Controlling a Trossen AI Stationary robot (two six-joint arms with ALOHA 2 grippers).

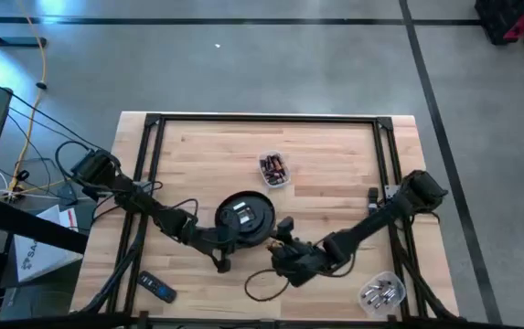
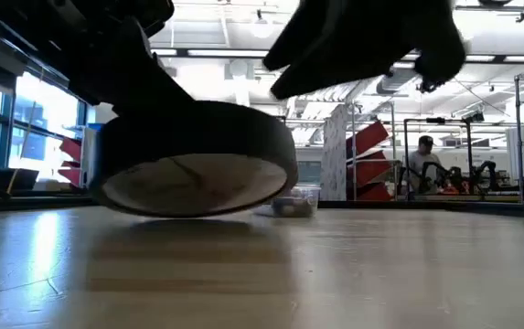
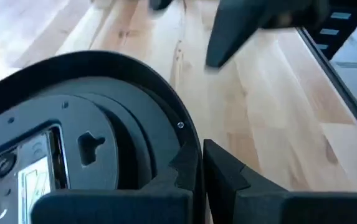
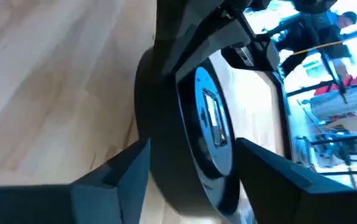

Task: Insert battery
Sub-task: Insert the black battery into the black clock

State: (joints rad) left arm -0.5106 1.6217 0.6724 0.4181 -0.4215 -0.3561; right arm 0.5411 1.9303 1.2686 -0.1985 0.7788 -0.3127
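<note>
While left gripper [image 1: 222, 239] grips, clock [image 1: 244, 217] tilts.

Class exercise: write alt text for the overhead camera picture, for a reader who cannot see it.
Two dark robot arms meet at a round black device at the middle of a wooden table; the left gripper grips its rim, and the right gripper is at its other side. A tub of batteries sits behind it, a second tub at the front right.
</note>
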